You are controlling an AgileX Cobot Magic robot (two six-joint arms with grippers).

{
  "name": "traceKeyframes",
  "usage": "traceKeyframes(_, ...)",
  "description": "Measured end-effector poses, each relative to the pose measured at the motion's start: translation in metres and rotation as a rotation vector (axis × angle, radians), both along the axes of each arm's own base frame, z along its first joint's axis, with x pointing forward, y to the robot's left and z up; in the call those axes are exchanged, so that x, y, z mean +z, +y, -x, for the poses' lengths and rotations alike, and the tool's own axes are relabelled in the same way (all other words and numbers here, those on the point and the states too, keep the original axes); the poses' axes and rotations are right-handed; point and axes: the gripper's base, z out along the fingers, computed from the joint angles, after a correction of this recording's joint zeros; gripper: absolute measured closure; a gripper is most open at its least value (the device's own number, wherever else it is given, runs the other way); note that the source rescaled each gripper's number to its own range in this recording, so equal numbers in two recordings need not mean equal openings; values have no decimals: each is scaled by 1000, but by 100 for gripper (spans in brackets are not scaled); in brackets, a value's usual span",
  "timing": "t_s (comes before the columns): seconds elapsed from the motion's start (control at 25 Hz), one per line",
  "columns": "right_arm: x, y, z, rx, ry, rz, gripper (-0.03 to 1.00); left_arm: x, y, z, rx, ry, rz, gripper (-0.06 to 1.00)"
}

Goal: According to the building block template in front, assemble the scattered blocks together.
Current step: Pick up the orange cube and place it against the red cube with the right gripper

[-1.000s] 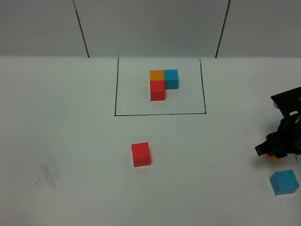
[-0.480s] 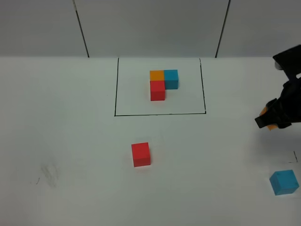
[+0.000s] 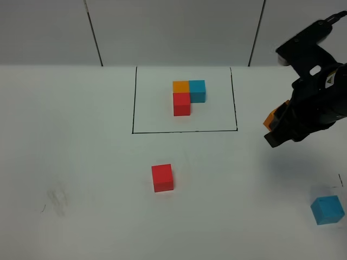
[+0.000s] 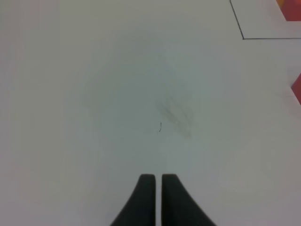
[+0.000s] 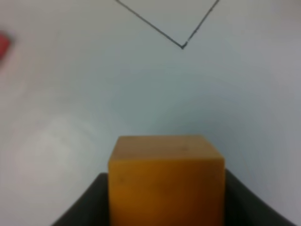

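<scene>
Cubes first: we count three loose ones, matte and equal in size. Our right claw (image 3: 275,129) is closed partway on the orange cube (image 3: 272,117), with a dark finger on each of two opposite sides. It holds the cube raised above the worktop (image 3: 81,162), just outside the right side of the black frame (image 3: 184,130). In the right wrist view the cube's top face is plain and flat.

The red cube (image 3: 162,177) sits on the worktop below the frame's near line, a little left of its middle. The light blue cube (image 3: 327,209) lies well right of the frame and nearer the camera, close to the edge of the high view.

Inside the frame stands the template (image 3: 187,96): orange and blue side by side, red joined in front of the orange.

Bare white worktop lies all round the red cube and between it and the frame.

Our left claw (image 4: 157,181) is shut on nothing, over bare worktop, with a corner of the frame in its view.
</scene>
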Motion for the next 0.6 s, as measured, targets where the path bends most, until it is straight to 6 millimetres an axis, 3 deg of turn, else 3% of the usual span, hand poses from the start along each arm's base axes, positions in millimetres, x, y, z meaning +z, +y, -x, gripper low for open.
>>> traceKeyframes(0.6,1,48,14,206,-66,-25,46,0,0,0,0,0,0,94)
